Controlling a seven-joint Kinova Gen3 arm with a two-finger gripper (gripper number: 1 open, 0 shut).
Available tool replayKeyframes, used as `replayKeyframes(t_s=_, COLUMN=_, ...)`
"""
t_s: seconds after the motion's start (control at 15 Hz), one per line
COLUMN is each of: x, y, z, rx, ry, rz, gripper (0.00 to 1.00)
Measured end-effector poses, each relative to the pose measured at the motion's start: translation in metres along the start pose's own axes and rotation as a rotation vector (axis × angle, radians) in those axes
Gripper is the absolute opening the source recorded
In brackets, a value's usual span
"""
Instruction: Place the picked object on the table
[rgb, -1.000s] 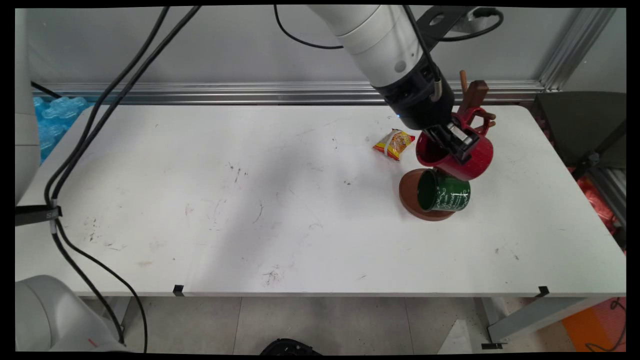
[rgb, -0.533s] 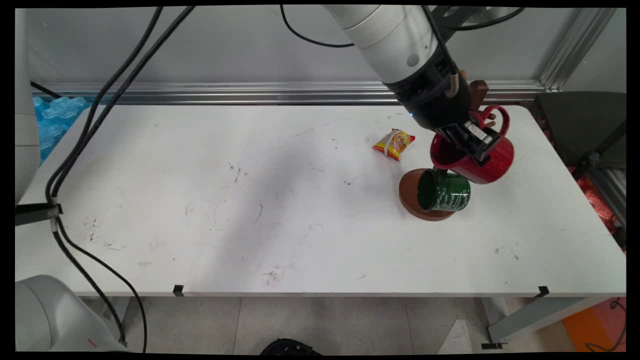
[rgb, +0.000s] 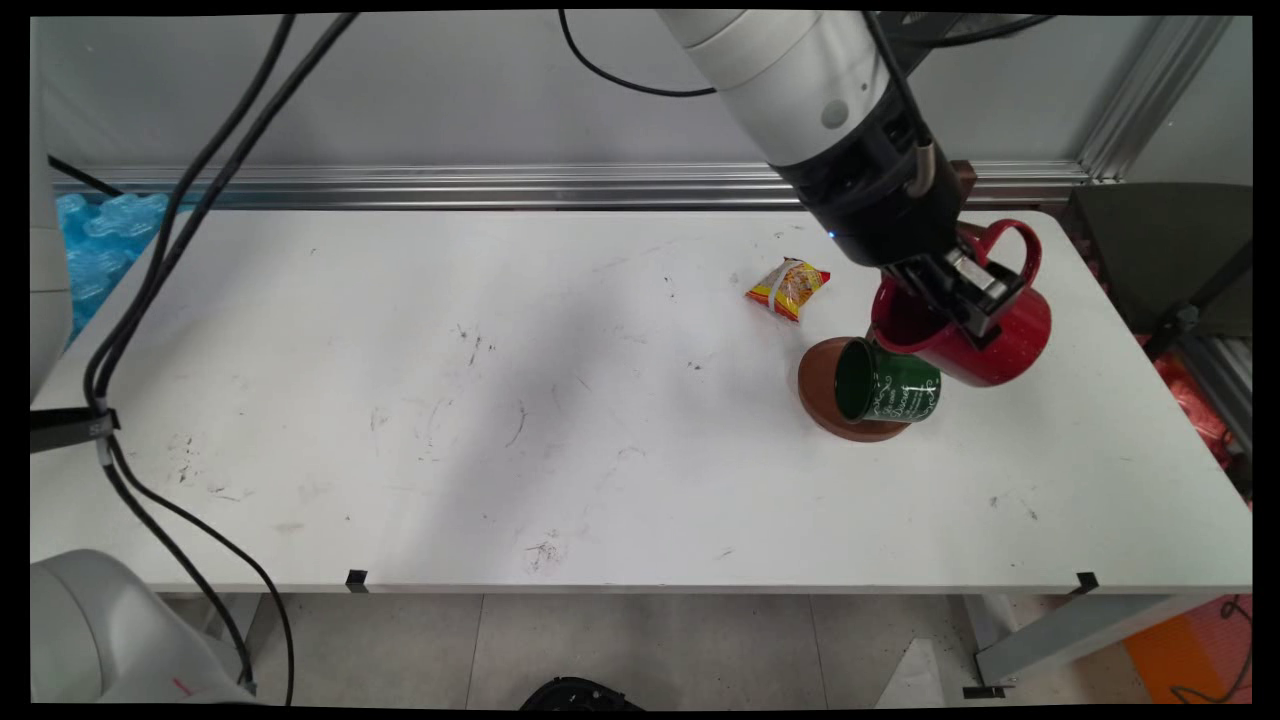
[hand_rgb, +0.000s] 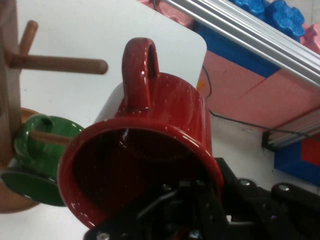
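- Way off on the left there's just the black cables (rgb: 160, 270) hanging down over the white table (rgb: 400, 400), with nothing sitting under them.
- Further right, toward the far side, a little yellow-and-red snack packet (rgb: 787, 287) lies flat on its own, well apart from the cups.
- Just right and nearer from that is a brown wooden base (rgb: 825, 400) with a green mug (rgb: 887, 381) hung on it sideways, mouth facing left. In the hand view you can see the green mug (hand_rgb: 42, 145) is threaded on a low wooden peg (hand_rgb: 47, 137) of the mug stand (hand_rgb: 10, 85), and there's a bare peg above it.
- Then the gripper (rgb: 960, 295): it's clamped on the rim of a red mug (rgb: 985, 325), one finger inside the cup and one outside on the wall, so the jaws are closed down to about the wall's thickness.
- The red mug is up off the table, tilted with its mouth facing left and its handle (rgb: 1010, 250) pointing up toward the far side. It's just right of the green mug, near the table's far right corner, and I can't tell if the two touch.
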Motion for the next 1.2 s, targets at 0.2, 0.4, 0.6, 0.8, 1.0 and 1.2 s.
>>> replayKeyframes(t_s=0.2, x=-0.004, y=0.002, z=-0.008, rx=0.006, ry=-0.019, rz=0.007, gripper=0.00)
replayKeyframes(t_s=0.4, x=-0.008, y=0.000, z=-0.018, rx=0.027, ry=-0.050, rz=0.020, gripper=0.00)
replayKeyframes(t_s=0.6, x=-0.014, y=-0.008, z=-0.031, rx=0.059, ry=-0.092, rz=0.031, gripper=0.00)
replayKeyframes(t_s=0.8, x=-0.019, y=-0.016, z=-0.044, rx=0.090, ry=-0.134, rz=0.043, gripper=0.00)
replayKeyframes(t_s=1.0, x=-0.024, y=-0.030, z=-0.061, rx=0.129, ry=-0.192, rz=0.075, gripper=0.00)
replayKeyframes(t_s=1.2, x=-0.031, y=-0.055, z=-0.085, rx=0.197, ry=-0.281, rz=0.113, gripper=0.00)
